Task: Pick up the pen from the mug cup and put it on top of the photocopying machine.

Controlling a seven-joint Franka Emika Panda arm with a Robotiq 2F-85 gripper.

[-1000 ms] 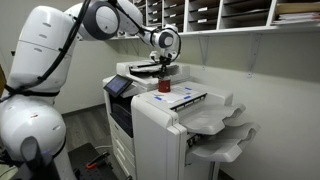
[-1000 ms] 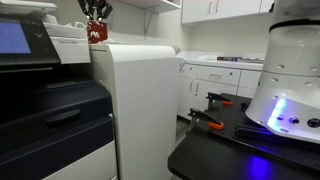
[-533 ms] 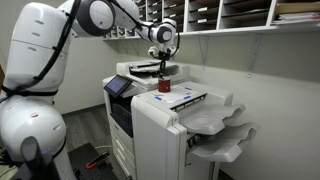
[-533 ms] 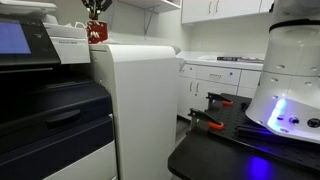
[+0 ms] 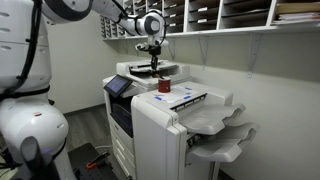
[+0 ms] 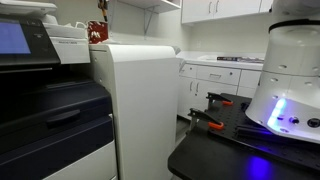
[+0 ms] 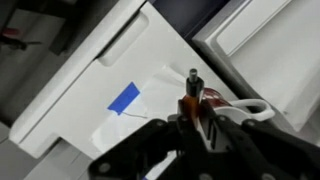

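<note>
Since gripper (image 5: 154, 57) rose, pen (image 7: 190, 88) lifted, clear of mug cup (image 5: 164, 86)

The mug (image 6: 97, 33) sits atop the copier (image 6: 130, 110); beside it, a dark table (image 6: 225, 150) bears what seems the robot's white base (image 6: 290, 70).

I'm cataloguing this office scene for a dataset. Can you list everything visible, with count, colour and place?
photocopying machine: one, white and grey, centre of the room
mug cup: one, red, on the copier's top
pen: one, dark tip with a reddish body, held above the copier's top
blue tape: several pieces, blue, on the copier's top
wall shelves: one unit, white, above the copier
black table: one, beside the copier
orange-handled tools: two, on the black table
robot arm: one, white
gripper: one, dark, shut on the pen
</note>
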